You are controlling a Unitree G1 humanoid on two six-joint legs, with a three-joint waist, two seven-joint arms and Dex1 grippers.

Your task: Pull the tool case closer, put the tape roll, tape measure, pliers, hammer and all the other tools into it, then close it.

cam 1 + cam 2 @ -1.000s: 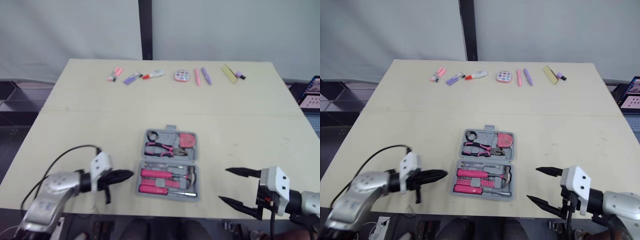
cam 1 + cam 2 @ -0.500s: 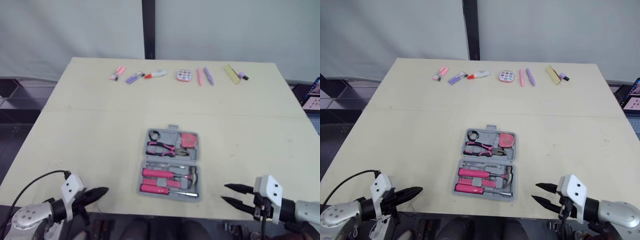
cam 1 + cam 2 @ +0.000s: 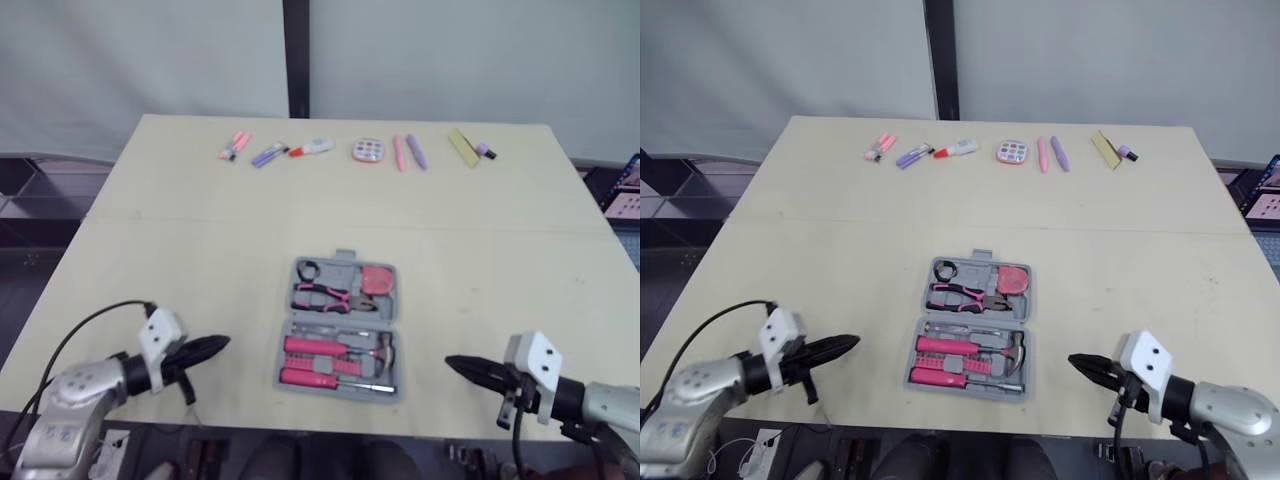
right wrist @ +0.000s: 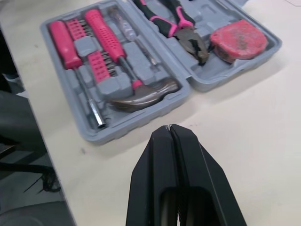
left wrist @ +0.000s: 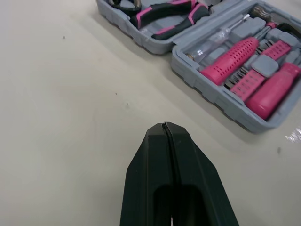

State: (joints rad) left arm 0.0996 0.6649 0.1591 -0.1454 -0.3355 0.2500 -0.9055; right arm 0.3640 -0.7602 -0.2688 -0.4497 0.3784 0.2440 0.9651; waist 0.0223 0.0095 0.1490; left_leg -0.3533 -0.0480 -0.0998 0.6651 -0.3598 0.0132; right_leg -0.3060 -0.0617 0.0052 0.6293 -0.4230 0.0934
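- Pale, matte table (image 3: 180, 250): the tool case (image 3: 340, 268) lies open on it, flat, towards the near edge and within reach of both arms. I judge the pulling-in done.
- Grey moulded plastic, the tool case has two hinged halves with shaped recesses. Each tool sits in its own recess, which is why they lie so neatly. No loose tools show beside it, so closing looks like the step left.
- Left gripper (image 3: 215, 346): just left of the tool case and apart from it, low over the table. Its black fingers are pressed together and it holds nothing.
- Right gripper (image 3: 455, 363): right of the tool case, also apart from it. Its fingers meet at the tips and it is empty too. I judge the closed tips suit nudging or lifting a half of the case.
- Hammer (image 4: 146, 92): dull metal head and pink grip, in the case's near half beside pink-handled screwdrivers (image 4: 106, 33).
- Pliers (image 4: 181, 26): dark jaws and pink-and-black handles, in the far half.
- Tape measure (image 4: 240, 40): rounded and pinkish-red, in the far half's right corner.
- Tape roll (image 3: 306, 270): a small dark ring in the far half's left corner.
- Row of small pens and markers (image 3: 310, 148): well beyond the tool case, untouched.
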